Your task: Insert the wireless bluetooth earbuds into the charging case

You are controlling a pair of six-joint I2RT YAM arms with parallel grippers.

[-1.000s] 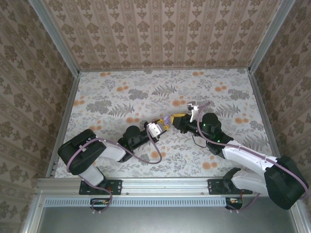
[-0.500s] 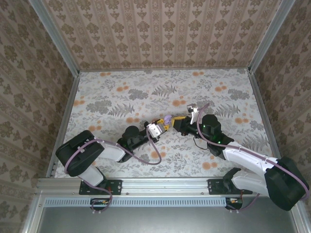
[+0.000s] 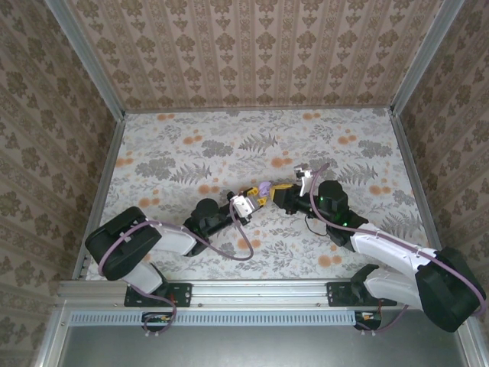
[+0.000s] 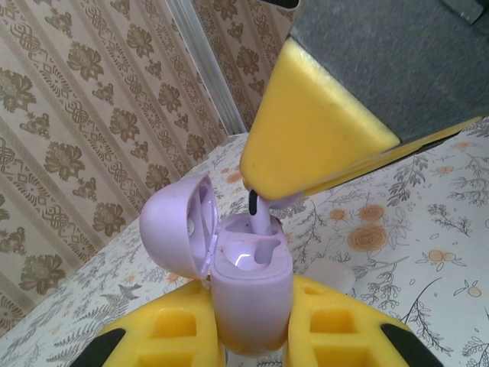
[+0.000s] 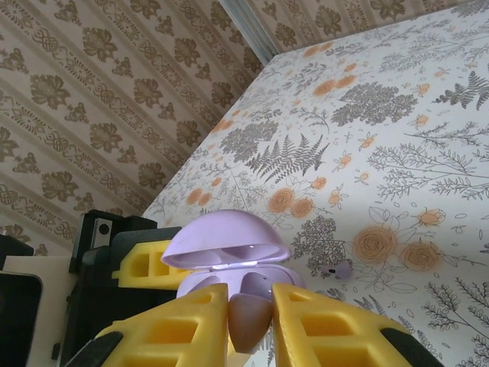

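My left gripper [image 4: 250,300] is shut on the lilac charging case [image 4: 252,264] and holds it upright, with the lid [image 4: 177,229] swung open to the left. My right gripper [image 5: 252,298] is shut on one lilac earbud [image 5: 248,325], right above the case [image 5: 229,245]. In the left wrist view the earbud's stem [image 4: 262,219] reaches down into the far slot of the case; the near slot looks empty. A second earbud [image 5: 335,269] lies on the table beyond the case. From above, both grippers meet at the case [image 3: 264,186] near the table's middle.
The floral table [image 3: 229,145] is walled in by patterned panels on three sides. The left arm [image 3: 176,237] lies low along the near edge, and the right arm [image 3: 382,245] comes in from the near right. Open room lies behind the grippers.
Over the last second my right gripper has moved a little down with the earbud, to the open case. The left gripper has raised the case a little.
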